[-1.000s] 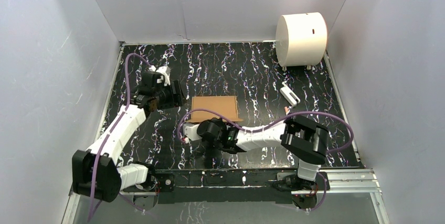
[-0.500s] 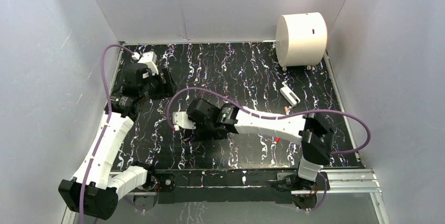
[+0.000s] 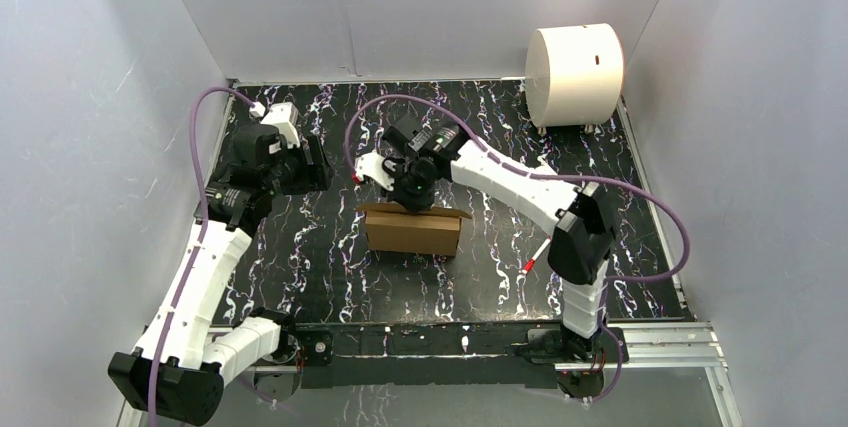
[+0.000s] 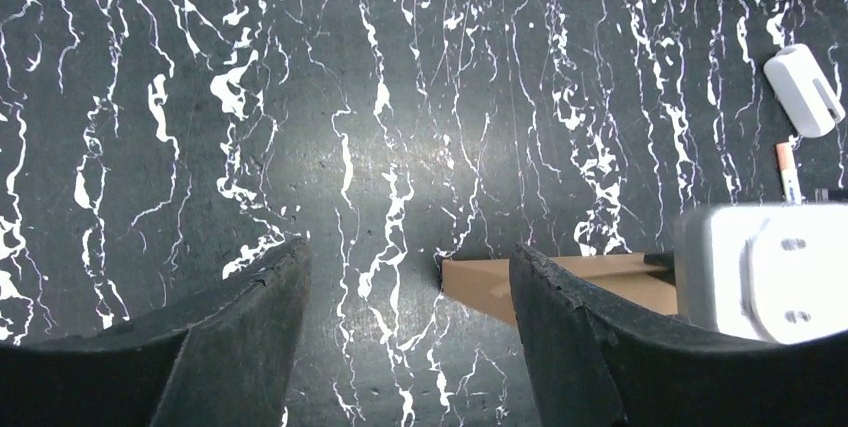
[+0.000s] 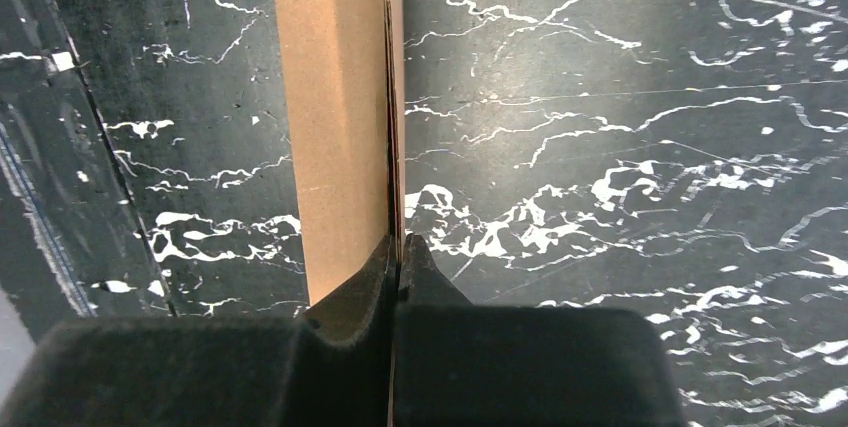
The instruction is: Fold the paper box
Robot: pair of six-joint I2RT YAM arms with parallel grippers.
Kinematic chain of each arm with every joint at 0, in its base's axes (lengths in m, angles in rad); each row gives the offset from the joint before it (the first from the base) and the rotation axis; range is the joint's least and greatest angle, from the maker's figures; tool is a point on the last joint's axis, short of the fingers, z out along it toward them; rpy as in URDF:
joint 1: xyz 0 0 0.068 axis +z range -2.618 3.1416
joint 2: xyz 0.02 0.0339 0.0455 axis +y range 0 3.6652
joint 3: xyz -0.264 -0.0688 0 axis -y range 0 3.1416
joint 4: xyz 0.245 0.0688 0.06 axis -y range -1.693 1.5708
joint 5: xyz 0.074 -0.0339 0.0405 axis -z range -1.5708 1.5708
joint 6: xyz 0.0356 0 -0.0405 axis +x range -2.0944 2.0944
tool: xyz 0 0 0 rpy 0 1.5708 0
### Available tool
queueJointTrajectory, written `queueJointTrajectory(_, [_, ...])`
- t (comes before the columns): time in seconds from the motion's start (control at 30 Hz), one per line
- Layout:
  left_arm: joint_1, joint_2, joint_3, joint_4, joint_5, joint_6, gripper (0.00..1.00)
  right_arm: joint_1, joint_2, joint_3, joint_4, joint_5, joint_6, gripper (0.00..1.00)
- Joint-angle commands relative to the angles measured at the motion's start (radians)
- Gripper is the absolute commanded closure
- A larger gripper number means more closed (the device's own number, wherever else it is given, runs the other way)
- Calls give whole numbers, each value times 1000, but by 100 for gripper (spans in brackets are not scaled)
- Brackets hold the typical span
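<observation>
Box (image 3: 413,231) stands on its long edge on the table (image 3: 490,142), directly under the right gripper (image 5: 400,247). That gripper's fingers are pressed together on the box's top edge, pinching what looks like two layers of card lying flat against each other. Left gripper (image 4: 408,255) is spread wide and holds nothing. One end corner of the box shows below it, between its fingers and close to one of them; no contact evident. Material is plain brown card, matte, thin-walled, with straight cut edges, and a flap lip shows at the top. Judged very light, stiff along a panel but ready to bow or crease if squeezed mid-panel; dents would stay. The matte face should give the rubbery black fingers fair friction. Best hold is on an edge or flap next to a crease line, with the second gripper bracing the free end. Table is hard, black, white-veined and slightly glossy, so the bottom edge may slide.
</observation>
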Motion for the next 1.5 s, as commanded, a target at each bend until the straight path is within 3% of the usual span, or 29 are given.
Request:
queueJointTrajectory(0.0, [-20,-28,-37,-2,2,23,30,-31,78,89,-141,-106,-5,100])
queueJointTrajectory(0.17, [-41,-29,-63,13,1,27,29,-45,120,138,-134,-78,2,98])
queueJointTrajectory(0.57, [-49,-37,-94,32,126,74,29,-45,54,185,-81,-44,44,45])
queueJointTrajectory(0.7, [-52,-36,-91,31,155,91,29,-45,-24,150,-16,-41,91,36])
queueJointTrajectory(0.97, [-52,-16,-70,6,230,122,29,-46,-206,10,47,17,241,31])
queueJointTrajectory(1.13, [-52,9,-55,-15,259,146,29,-45,-354,-160,85,151,419,32])
queueJointTrajectory(1.47, [-98,55,-54,-58,253,233,30,-43,-596,-489,221,243,672,36])
